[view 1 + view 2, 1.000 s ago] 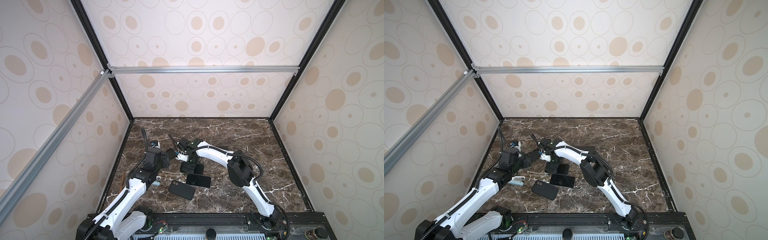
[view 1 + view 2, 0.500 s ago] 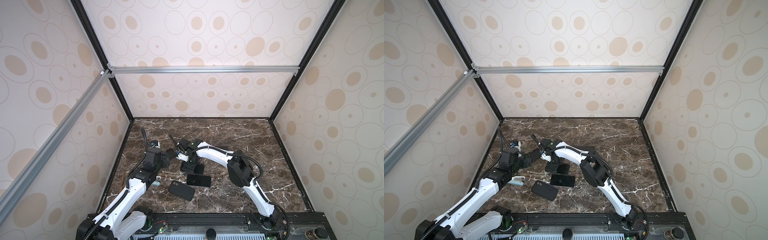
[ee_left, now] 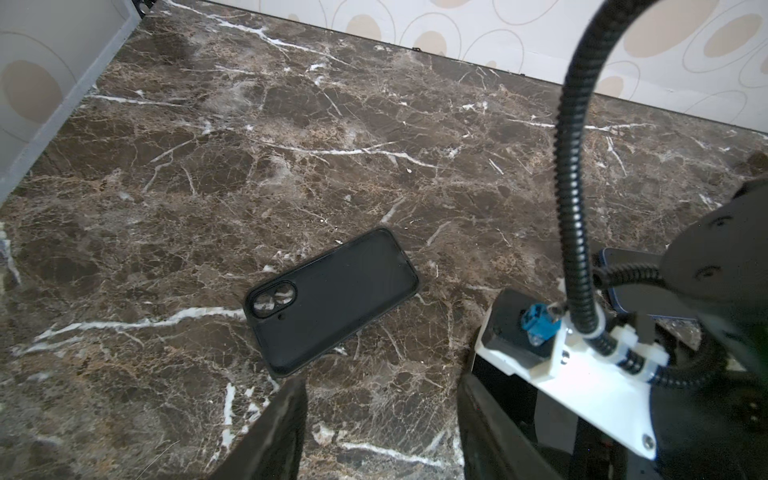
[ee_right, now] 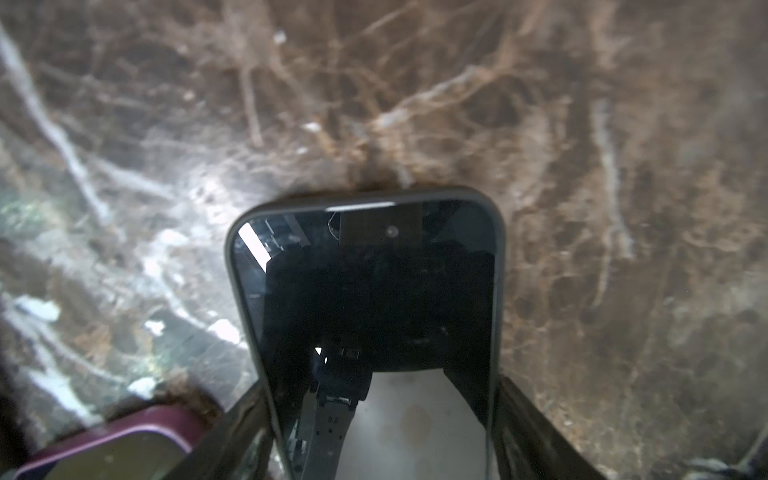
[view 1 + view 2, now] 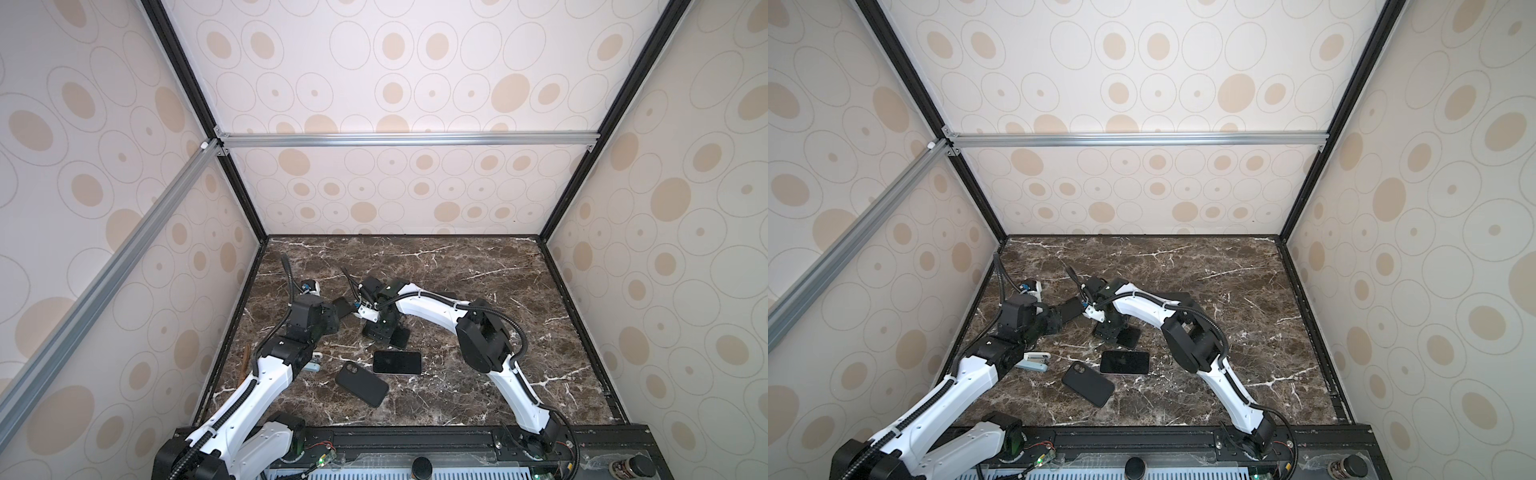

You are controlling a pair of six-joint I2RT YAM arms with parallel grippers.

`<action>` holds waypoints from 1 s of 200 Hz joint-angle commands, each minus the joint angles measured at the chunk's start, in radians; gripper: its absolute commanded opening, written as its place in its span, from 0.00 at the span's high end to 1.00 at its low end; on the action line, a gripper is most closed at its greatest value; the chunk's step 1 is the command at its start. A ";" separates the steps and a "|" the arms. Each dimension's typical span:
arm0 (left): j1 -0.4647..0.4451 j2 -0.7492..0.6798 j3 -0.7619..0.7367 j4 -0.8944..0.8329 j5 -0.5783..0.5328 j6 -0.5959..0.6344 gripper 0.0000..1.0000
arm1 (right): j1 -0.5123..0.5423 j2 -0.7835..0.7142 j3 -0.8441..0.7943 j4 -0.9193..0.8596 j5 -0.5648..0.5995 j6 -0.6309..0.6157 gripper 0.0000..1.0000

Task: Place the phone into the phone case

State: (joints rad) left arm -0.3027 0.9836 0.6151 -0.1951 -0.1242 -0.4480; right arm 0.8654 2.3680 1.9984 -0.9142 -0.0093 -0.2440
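Straddling the phone (image 4: 365, 291), the right gripper (image 4: 380, 382) stands low over the table (image 5: 457, 291); its jaws flank the phone's two long edges, one on each side and close against them, but whether they press on it or merely stand beside it I cannot tell; the phone lies flat, screen up, its dark glass mirroring the arm above; in both top views it shows only partly from under that gripper, a little left of the table's middle.

The left gripper (image 3: 380, 380) hovers just to the left of the right one; its jaws are spread wide with only bare marble between them, holding nothing; just ahead of them lies the phone case (image 3: 332, 299), black, flat on the table, hollow side up, marble showing through its camera cut-out; it is apart from the phone and touched by neither gripper.

Nearer the front edge a second phone (image 5: 397, 362) lies screen up; just beside it a black slab (image 5: 361, 383) with a camera ring lies back up, and whether that is a case or a cased phone I cannot tell; a pale blue stapler (image 5: 1034, 360) rests beside the left arm; a maroon-rimmed thing (image 4: 108, 440) shows close to the right gripper, too blurred to name.
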 commanded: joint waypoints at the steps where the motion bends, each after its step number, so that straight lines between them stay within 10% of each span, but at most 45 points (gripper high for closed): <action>1: 0.005 0.021 0.030 0.022 -0.025 0.008 0.42 | -0.056 0.018 0.069 0.038 0.013 0.074 0.44; 81: 0.006 0.184 0.123 0.113 0.015 0.018 0.42 | -0.269 -0.086 0.206 0.033 0.061 0.269 0.51; 200: 0.003 0.612 0.439 0.068 0.275 0.085 0.44 | -0.833 -0.135 -0.031 -0.028 0.191 0.326 0.49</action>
State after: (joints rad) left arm -0.3027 1.5532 0.9840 -0.0948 0.0872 -0.4004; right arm 0.0467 2.2715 1.9873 -0.9051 0.1780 0.0662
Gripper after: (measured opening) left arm 0.560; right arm 0.749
